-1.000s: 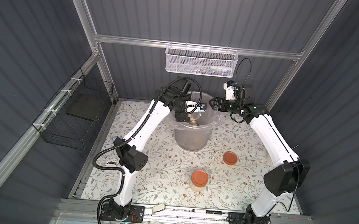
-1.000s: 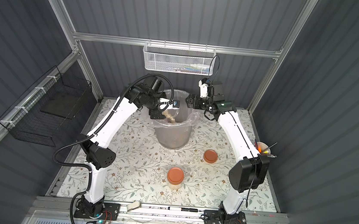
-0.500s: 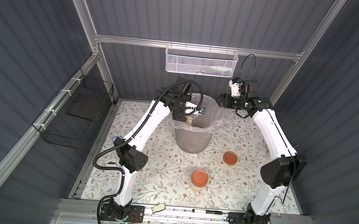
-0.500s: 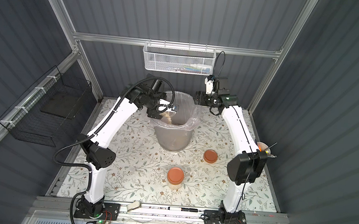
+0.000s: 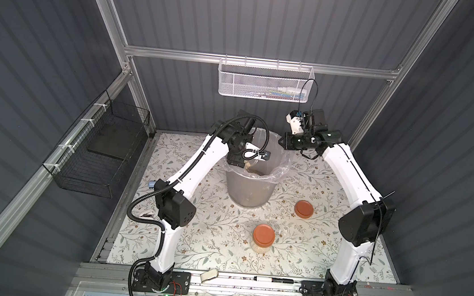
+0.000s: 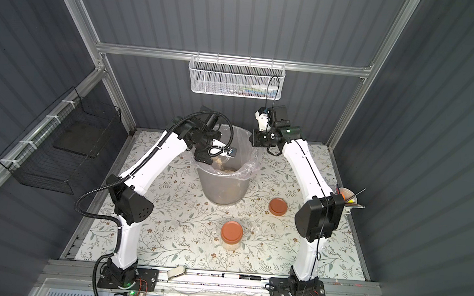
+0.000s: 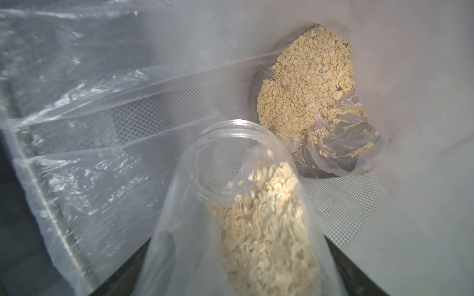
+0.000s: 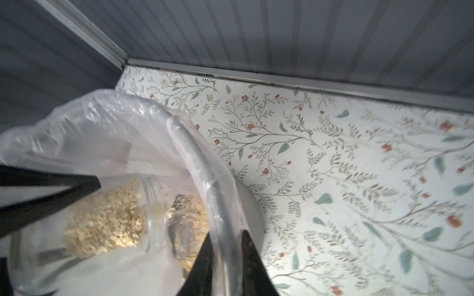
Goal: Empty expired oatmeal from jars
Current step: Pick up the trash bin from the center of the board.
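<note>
Over the grey bin (image 5: 248, 191) (image 6: 223, 189), my left gripper (image 5: 243, 162) (image 6: 211, 158) is shut on an open clear jar (image 7: 230, 205) (image 8: 102, 225), tilted mouth-down. Oatmeal (image 7: 266, 230) lies along the jar's lower wall, reaching towards its mouth. A heap of oatmeal (image 7: 305, 84) rests on the clear liner at the bin's bottom. My right gripper (image 5: 282, 141) (image 6: 251, 139) (image 8: 227, 234) is shut on the bin's far-right rim, one finger on each side of the rim and liner. A second jar (image 5: 263, 240) (image 6: 231, 235) with an orange lid stands upright on the mat, oatmeal inside.
A loose orange lid (image 5: 304, 209) (image 6: 278, 206) lies flat, right of the bin. A white cup with pens (image 6: 347, 195) stands at the right edge. A black wire basket (image 5: 102, 147) hangs on the left wall, a white mesh basket (image 5: 266, 82) on the back wall. A marker (image 5: 261, 279) lies on the front rail.
My right gripper has gone from open to shut on the bin's rim. The left gripper has kept the jar tilted over the bin, moving only slightly.
</note>
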`<state>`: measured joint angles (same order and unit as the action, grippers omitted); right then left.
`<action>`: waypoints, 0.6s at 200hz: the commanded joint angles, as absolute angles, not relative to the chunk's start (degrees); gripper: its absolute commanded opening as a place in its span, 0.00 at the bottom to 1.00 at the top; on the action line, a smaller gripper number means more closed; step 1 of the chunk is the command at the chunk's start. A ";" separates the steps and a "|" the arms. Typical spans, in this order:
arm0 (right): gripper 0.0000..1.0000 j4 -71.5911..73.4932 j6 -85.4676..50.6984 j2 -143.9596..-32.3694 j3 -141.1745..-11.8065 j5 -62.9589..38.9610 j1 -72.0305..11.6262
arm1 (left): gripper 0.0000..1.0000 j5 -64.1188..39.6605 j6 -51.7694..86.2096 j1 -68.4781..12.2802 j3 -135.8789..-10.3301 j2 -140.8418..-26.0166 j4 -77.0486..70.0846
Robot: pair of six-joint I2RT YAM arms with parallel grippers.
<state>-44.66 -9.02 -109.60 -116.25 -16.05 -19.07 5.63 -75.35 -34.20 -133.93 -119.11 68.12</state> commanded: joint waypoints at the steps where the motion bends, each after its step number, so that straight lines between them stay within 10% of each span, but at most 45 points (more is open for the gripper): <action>1: 0.09 -45.44 -9.42 -107.78 -119.04 -16.76 -20.13 | 0.00 6.89 -75.86 -34.28 -132.94 -115.59 67.29; 120: 0.00 -43.02 -1.52 -106.60 -125.67 0.53 -26.42 | 0.00 10.22 -79.86 -34.63 -134.93 -112.05 67.07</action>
